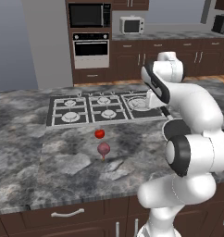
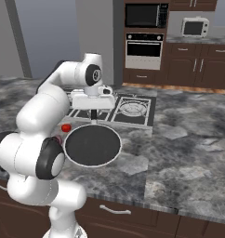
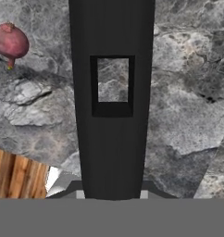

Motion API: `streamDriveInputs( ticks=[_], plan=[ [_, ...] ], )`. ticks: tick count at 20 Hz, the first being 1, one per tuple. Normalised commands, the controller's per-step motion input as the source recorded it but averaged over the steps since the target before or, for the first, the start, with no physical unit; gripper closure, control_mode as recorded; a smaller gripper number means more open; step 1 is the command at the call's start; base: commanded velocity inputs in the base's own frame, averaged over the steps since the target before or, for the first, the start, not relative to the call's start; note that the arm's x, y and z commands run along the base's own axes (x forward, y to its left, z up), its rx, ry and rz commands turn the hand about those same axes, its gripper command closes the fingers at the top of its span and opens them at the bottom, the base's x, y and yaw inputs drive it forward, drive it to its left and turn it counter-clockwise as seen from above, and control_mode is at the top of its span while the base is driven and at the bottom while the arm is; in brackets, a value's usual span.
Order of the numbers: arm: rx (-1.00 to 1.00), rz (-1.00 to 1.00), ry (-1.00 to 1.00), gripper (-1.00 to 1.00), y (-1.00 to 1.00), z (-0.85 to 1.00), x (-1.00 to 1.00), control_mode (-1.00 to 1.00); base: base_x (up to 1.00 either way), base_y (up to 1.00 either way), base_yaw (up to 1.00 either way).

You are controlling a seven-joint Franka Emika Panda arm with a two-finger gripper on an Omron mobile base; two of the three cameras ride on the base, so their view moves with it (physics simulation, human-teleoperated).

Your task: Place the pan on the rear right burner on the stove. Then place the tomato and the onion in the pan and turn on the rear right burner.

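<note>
**Pan in the grip, burner still waiting**

The marble counter carries the stove along its far side, all grates bare. The pan hangs level above the counter in front of the stove, dark inside showing, not yet set down. Its black handle runs straight up the hand view with a hanging slot in it.

The arm rises in a high arch, forearm folded back, hand pointing down over the handle. The gripper is clamped on the handle, jaws drawn tight.

To do this step well, I would keep the pan level, carry it back and right to the rear right burner, centre it on the grate, then lower gently before letting go.

The onion and tomato sit close together on the counter, just in front of the stove.
</note>
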Motion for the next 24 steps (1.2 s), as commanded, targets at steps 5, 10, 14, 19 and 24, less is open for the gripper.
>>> streamDriveInputs(
  ticks=[5, 10, 14, 19, 24],
  plan=[
    [0.00, 0.00, 0.00, 1.00, 0.00, 0.00, 0.00, 1.00, -0.28, -0.03, 0.00],
    [0.00, 0.00, 0.00, 1.00, 0.00, 0.00, 0.00, 1.00, -1.00, -0.35, 0.00],
    [0.00, 0.00, 0.00, 1.00, 0.00, 0.00, 0.00, 1.00, -0.77, -0.64, -0.01],
    [0.00, 0.00, 0.00, 1.00, 0.00, 0.00, 0.00, 1.00, -0.55, -0.96, 0.00],
    [0.00, 0.00, 0.00, 1.00, 0.00, 0.00, 0.00, 1.00, -0.34, -0.93, 0.04]
  ],
)
